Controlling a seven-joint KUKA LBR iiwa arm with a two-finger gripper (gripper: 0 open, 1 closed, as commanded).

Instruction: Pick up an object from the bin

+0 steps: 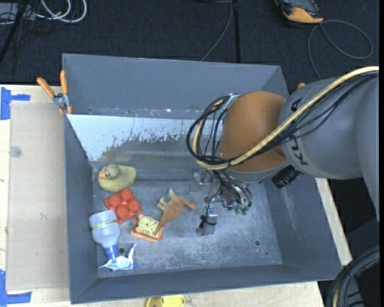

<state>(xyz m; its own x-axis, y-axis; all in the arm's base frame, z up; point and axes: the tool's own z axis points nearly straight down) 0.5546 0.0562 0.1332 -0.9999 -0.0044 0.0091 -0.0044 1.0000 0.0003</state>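
My gripper (207, 223) hangs low over the bin's floor, right of centre, beneath the orange wrist cover. Nothing shows between its fingertips. Just to its left lies a tan wooden animal figure (171, 207), a short gap away. Further left sits a small yellow and orange block toy (147, 228). Beyond those lie a red knobbly berry-shaped toy (123, 204) and a yellow rubber duck (116, 177).
A clear plastic bottle top with a blue and white wrapper (109, 235) lies at the bin's front left. The arm and its cables cover the bin's right back part. Bare floor stretches in front of and to the right of the gripper.
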